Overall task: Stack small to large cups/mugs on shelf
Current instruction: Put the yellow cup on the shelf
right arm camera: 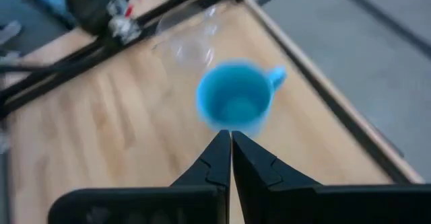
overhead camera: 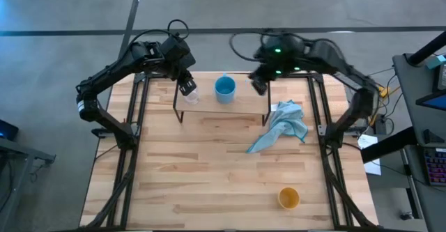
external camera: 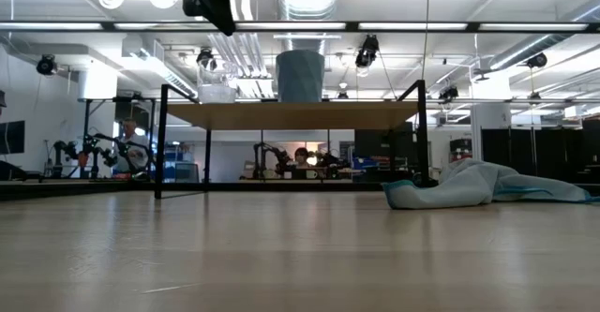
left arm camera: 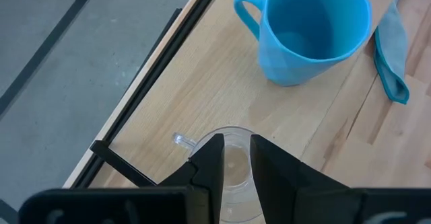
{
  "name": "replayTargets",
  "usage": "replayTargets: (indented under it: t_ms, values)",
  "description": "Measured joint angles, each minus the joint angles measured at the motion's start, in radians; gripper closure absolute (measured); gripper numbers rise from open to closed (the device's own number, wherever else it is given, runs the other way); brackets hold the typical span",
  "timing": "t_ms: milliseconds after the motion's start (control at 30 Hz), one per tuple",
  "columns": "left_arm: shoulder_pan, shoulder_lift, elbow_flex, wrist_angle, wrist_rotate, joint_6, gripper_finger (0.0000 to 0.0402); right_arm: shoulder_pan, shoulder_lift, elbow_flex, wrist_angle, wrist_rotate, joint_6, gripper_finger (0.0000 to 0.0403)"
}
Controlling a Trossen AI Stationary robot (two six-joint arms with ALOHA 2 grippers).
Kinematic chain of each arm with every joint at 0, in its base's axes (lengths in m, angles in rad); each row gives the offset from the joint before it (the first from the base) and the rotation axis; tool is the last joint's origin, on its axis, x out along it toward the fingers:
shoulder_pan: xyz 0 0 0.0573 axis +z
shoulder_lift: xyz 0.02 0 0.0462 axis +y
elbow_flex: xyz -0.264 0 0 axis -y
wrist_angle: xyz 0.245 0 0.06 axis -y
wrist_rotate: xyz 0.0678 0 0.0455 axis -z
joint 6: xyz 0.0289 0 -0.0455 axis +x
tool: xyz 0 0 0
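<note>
The shelf point(overhead camera: 223, 112) stands on thin black legs at the table's far side. On it the light blue cup point(overhead camera: 224, 88) point(left arm camera: 313, 29) stands upright, and the clear glass point(overhead camera: 190, 97) point(left arm camera: 232, 132) stands to its left. My left gripper point(overhead camera: 186, 86) point(left arm camera: 236, 143) hovers right above the glass, its fingers a little open; in the low view it hangs well clear of the glass point(external camera: 217, 94). My right gripper point(overhead camera: 259, 86) point(right arm camera: 230, 135) is shut and hovers above the shelf's right end, right of the blue cup point(right arm camera: 234, 103). The yellow-orange cup point(overhead camera: 288, 198) stands on the table near its near right edge.
A light blue cloth point(overhead camera: 282, 124) point(external camera: 478, 185) lies crumpled on the table just right of the shelf's right legs. Black frame rails point(overhead camera: 132, 134) run along both table sides. The wide middle of the wooden tabletop point(overhead camera: 209, 169) holds nothing.
</note>
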State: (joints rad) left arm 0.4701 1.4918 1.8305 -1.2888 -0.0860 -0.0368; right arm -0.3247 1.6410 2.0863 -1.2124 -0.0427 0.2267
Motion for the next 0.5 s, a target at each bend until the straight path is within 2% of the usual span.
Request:
replayTargets:
  t_ms: [267, 500]
  values:
    - [0.0, 0.0, 0.0, 0.001, -0.001, 0.0, 0.0343, 0.064, -0.109, 0.0, -0.352, -0.015, 0.061, 0.0388]
    - [0.0, 0.0, 0.0, 0.0, -0.001, -0.002, 0.0343, 0.092, -0.135, -0.042, -0.364, -0.1, 0.116, 0.0347]
